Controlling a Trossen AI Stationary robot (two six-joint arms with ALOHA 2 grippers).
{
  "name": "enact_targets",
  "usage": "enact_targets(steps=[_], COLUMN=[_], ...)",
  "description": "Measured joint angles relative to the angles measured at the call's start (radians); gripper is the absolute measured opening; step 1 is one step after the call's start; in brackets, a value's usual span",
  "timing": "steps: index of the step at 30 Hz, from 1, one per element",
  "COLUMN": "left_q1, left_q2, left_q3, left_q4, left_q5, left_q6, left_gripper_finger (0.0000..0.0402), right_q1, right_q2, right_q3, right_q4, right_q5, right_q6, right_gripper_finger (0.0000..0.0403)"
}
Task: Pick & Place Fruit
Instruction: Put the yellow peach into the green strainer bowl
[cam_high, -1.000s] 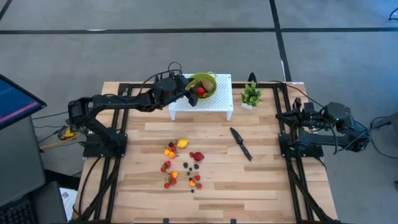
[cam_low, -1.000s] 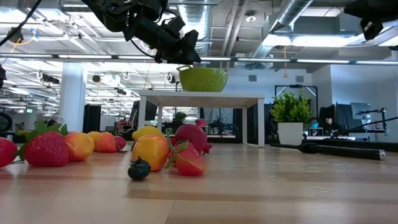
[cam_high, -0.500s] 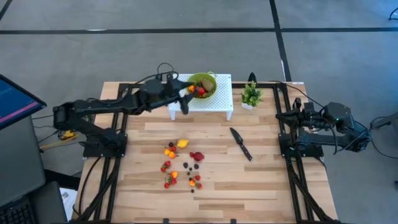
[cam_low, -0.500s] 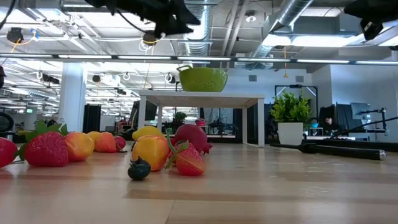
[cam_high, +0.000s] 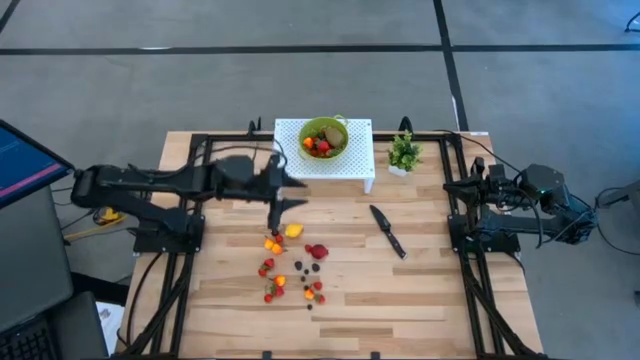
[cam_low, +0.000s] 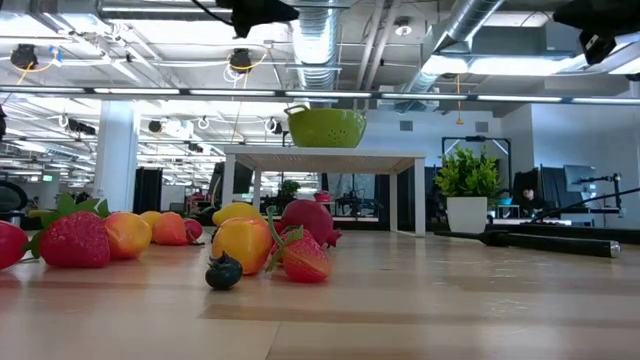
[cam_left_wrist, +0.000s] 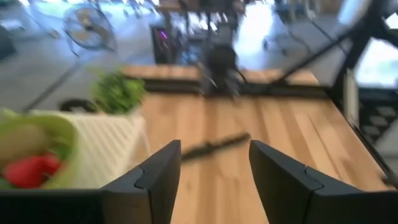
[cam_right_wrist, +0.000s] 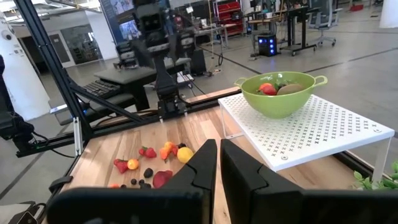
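While the left hand (cam_high: 277, 212) hovers spread and empty at 12 o'clock of the small toy fruits (cam_high: 292, 262) on the wooden tabletop (cam_high: 420, 280), the right hand (cam_high: 478, 185) rests pressed together at 3 o'clock

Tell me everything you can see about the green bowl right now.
The green bowl is a round, lime-green colander-style bowl with two small rim handles and a short foot, plastic by its look. It stands upright on the white perforated stand at the table's far edge, left of the potted plant. Inside lie a few toy fruits: red and orange ones and a larger brown-green one. No gripper touches it.
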Motion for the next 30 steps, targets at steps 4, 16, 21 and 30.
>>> enact_targets(steps=[4, 16, 21, 30], left_q1=[-0.06, -0.172, -0.174, -0.173], left_q2=[0.0, 0.001, 0.001, 0.001], left_q3=[0.0, 0.0, 0.0, 0.0], left_q4=[-0.091, -0.265, -0.385, -0.531], left_q5=[0.0, -0.054, -0.094, -0.126], left_q6=[0.0, 0.018, 0.001, -0.018], left_gripper_finger=[0.0179, 0.024, 0.0282, 0.0281], right_q1=[0.0, 0.0, 0.0, 0.0], right_q2=[0.0, 0.0, 0.0, 0.0], right_q3=[0.0, 0.0, 0.0, 0.0], right_q4=[0.0, 0.0, 0.0, 0.0], right_q5=[0.0, 0.0, 0.0, 0.0], right_q6=[0.0, 0.0, 0.0, 0.0], right_gripper_finger=[0.0017, 0.0017, 0.0017, 0.0017])
